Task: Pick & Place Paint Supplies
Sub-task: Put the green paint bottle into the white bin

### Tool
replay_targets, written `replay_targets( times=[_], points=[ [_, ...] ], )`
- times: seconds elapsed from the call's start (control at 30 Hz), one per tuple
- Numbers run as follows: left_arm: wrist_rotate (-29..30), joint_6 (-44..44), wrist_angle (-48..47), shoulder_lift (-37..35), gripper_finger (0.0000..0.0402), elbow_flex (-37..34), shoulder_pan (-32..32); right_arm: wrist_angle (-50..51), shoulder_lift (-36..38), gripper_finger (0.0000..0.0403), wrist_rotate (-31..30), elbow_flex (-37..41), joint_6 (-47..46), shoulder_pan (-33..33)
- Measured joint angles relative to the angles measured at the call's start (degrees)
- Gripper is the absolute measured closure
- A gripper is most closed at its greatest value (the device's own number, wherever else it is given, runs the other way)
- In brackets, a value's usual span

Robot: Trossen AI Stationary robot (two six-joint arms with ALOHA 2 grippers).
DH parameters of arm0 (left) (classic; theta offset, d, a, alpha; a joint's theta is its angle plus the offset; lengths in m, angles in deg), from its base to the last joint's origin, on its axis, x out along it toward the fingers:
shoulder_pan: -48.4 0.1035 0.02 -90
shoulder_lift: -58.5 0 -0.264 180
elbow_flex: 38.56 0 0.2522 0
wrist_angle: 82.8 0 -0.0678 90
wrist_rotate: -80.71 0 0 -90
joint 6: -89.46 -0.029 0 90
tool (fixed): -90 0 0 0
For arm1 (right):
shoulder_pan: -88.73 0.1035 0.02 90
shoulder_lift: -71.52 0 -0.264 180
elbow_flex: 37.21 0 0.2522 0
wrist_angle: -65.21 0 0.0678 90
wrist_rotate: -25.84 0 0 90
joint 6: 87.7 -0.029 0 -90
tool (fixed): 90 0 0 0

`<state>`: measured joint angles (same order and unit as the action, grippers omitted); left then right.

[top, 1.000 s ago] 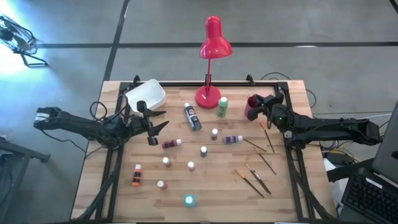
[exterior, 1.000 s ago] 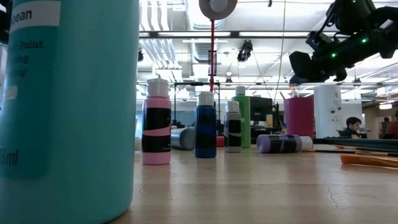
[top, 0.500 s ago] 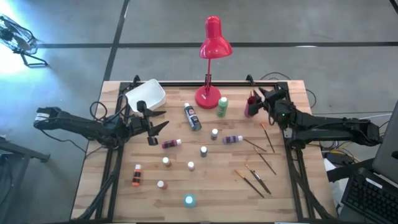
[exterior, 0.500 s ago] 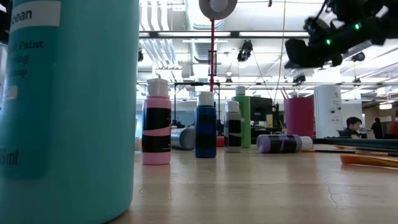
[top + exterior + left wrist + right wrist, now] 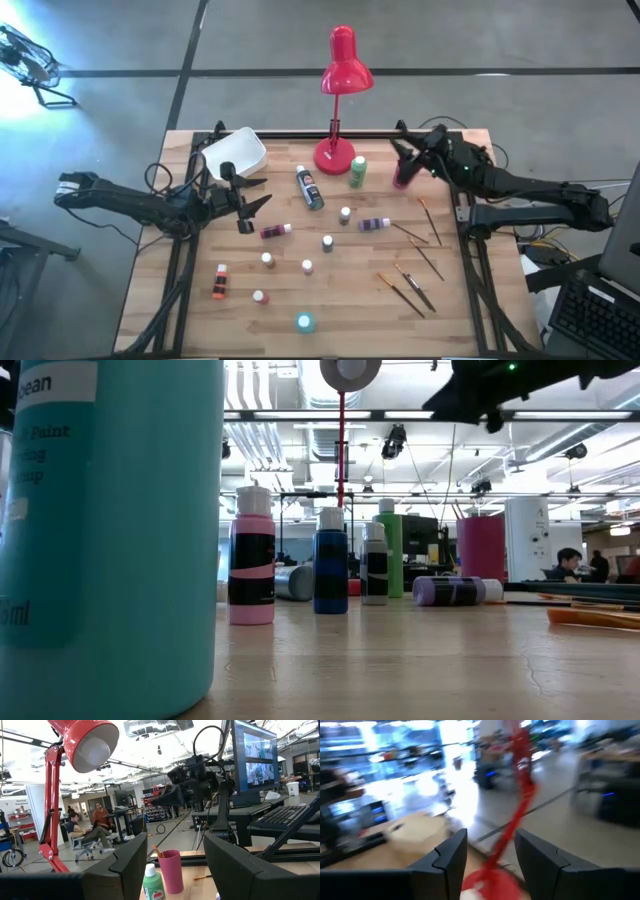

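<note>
- Low view, nearest item: a large teal paint bottle (image 5: 110,530) standing upright against the lens; from above it is the teal cap (image 5: 304,322) at the table's near edge.
- Next back: a pink bottle (image 5: 251,556), a blue bottle (image 5: 331,560) and a grey-labelled bottle (image 5: 374,564), all upright and white-capped, each apart from the others.
- Near right: wooden-handled paintbrushes (image 5: 411,286) lying loose on the table (image 5: 470,320).
- Near left: an orange bottle (image 5: 219,281) on its side.
- Mid table: a purple bottle (image 5: 374,224) and a magenta bottle (image 5: 274,231), both lying down.
- Left gripper (image 5: 252,199): hovering over the left mid table, fingers spread, holding nothing; a white bowl (image 5: 234,153) lies just behind it.
- Farther back: a dark blue bottle (image 5: 309,187) on its side and an upright green bottle (image 5: 357,170) beside the red desk lamp (image 5: 340,100).
- Far right: a magenta cup (image 5: 170,871) with a brush handle standing in it.
- Right gripper (image 5: 407,152): raised above the cup, fingers parted with nothing between them.
</note>
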<state>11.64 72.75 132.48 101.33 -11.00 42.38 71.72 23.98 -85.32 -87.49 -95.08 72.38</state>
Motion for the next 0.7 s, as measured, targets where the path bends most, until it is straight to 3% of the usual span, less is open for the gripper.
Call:
replay_targets(
  times=[0.1, 0.2, 0.47, 0.7],
  points=[
    [0.00, 0.13, -0.06, 0.00, 0.0200, 0.00, 0.00, -0.17, -3.51, 0.0255, 5.09, -0.37, -1.82, 1.66],
    [0.00, 0.54, -0.83, 0.00, 0.0200, 0.00, 0.02, -0.11, -7.12, 0.0264, 5.61, -0.58, -2.02, 4.04],
    [1.97, 2.84, -3.19, 0.02, 0.0200, -0.02, 0.02, -0.20, -13.49, 0.0268, 2.66, -0.48, -4.12, 7.91],
    [2.13, 4.42, -5.07, 0.00, 0.0200, -0.02, 0.02, -0.40, -19.30, 0.0233, -1.30, -0.35, -7.86, 8.00]
  ],
)
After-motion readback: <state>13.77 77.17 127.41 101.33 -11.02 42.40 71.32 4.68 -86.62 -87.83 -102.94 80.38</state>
